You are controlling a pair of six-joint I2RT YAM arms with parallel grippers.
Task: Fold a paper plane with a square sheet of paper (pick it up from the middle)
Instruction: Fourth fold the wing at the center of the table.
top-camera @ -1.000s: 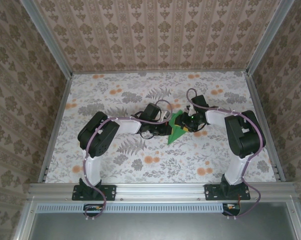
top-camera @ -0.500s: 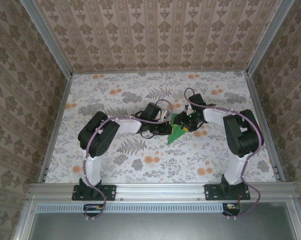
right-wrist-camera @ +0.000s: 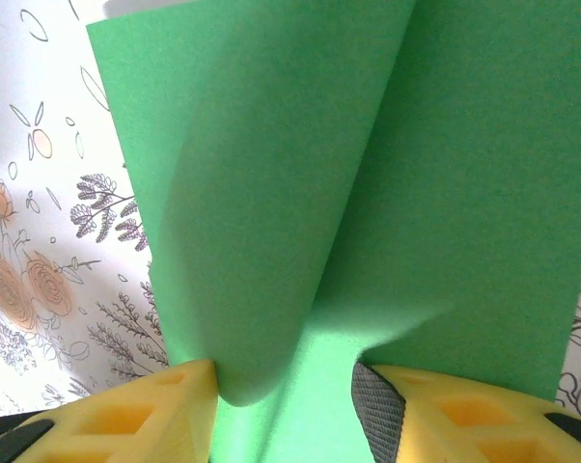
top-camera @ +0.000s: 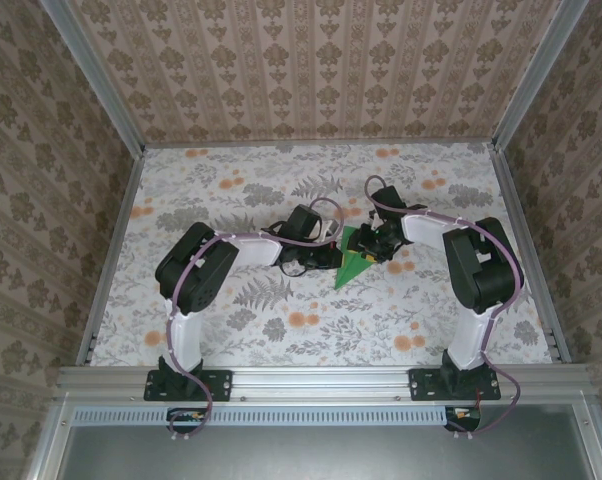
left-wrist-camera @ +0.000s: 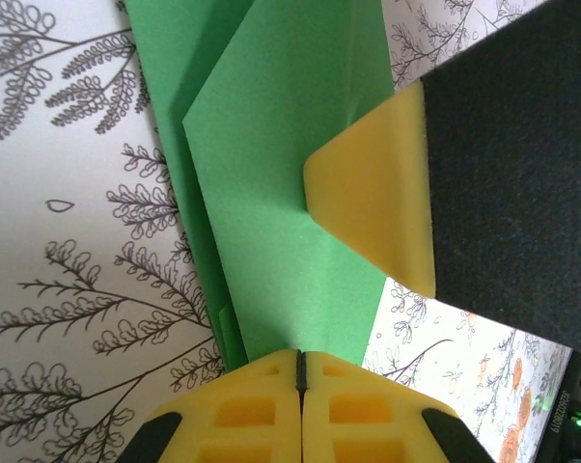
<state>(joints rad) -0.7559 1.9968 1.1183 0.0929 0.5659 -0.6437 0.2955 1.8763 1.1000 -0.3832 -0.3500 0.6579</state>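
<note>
Floral table [top-camera: 231,190]: the paper plane [top-camera: 353,260], part-folded, lies mid-table between both arms, long axis running 1 to 7 o'clock. Left gripper [left-wrist-camera: 301,371] at its 9 o'clock, jaws closed on the paper edge. Right gripper [right-wrist-camera: 286,391] at 1 o'clock, fingers narrowly apart with a curled fold between, not gripped. Overhead hides the left grip.

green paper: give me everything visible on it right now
The green paper is thin, matte, bright green and partly folded, tapering to a point toward the arms' bases. It sits mid-table between both grippers. The left wrist view shows layered flaps with sharp creases; the left gripper is shut on its edge and a yellow fingertip of the other arm presses its face. The right gripper is part open over a curled, unflattened fold, not gripping it.
</note>
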